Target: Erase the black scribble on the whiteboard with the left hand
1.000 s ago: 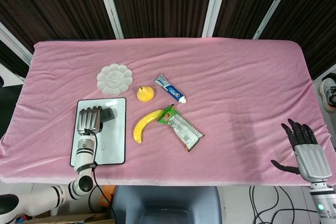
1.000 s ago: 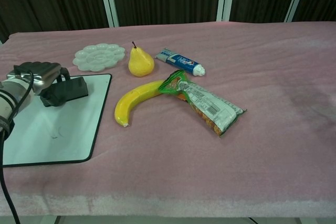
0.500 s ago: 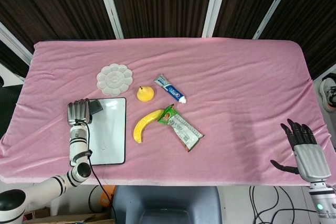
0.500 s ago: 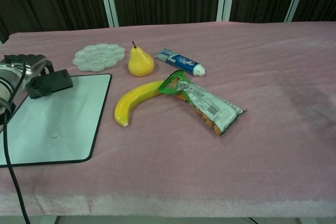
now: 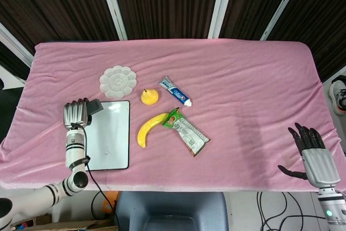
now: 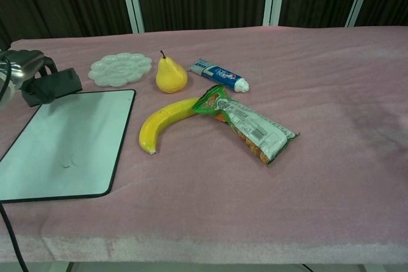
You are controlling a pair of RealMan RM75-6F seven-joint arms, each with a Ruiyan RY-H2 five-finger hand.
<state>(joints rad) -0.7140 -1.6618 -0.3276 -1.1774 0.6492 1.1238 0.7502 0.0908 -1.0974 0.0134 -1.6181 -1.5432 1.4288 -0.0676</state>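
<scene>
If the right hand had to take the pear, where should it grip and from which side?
Probably around the pear's wide lower body, coming from above. It stands upright, stem up, so the belly is the fattest, steadiest part. The toothpaste tube lies close on one side, the banana in front, so top access is freest.

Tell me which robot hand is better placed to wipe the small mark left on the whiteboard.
The left robot hand. It already holds the eraser at the whiteboard's far corner. The right robot hand is open, far across the table.
</scene>
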